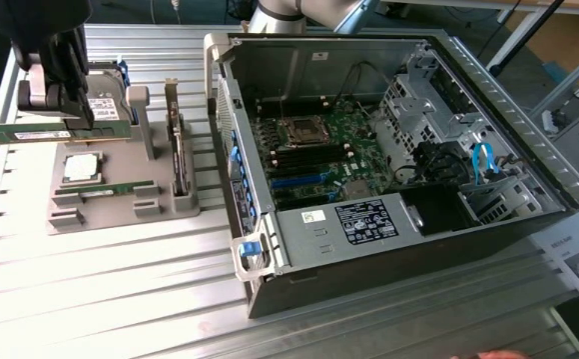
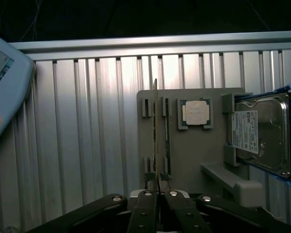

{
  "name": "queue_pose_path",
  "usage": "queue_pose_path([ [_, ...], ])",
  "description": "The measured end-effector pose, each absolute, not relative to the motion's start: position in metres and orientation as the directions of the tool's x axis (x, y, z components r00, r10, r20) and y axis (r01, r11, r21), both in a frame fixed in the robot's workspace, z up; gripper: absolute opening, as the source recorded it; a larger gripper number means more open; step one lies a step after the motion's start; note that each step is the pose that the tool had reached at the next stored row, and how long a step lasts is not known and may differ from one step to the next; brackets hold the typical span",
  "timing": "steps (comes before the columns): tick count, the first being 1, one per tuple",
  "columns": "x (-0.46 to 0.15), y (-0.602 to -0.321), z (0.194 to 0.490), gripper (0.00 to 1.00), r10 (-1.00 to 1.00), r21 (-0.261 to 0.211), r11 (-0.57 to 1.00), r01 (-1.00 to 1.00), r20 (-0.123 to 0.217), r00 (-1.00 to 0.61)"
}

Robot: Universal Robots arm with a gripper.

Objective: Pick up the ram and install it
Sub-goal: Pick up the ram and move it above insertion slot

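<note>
Case wall (image 1: 224, 112) stands between the holder tray (image 1: 110, 218) and motherboard (image 1: 354, 123).

Glare-washed on the desk at the left in the exterior view; more evenly lit in the wrist view, black beyond.

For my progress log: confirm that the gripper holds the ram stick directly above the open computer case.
Wrong in one respect: the gripper holds the ram above the grey parts holder, on the exterior view's left of the open computer case, not above the case. The exterior view shows this.
</note>
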State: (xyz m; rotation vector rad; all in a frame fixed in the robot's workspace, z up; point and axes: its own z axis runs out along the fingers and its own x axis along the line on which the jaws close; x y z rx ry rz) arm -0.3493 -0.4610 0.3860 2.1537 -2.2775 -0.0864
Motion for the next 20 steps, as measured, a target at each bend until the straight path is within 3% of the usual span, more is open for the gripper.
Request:
queue_pose_path([
  [20, -0.334, -0.461, 0.386, 0.12, -0.998, 0.044, 0.055, -0.998, -0.033, -0.056],
])
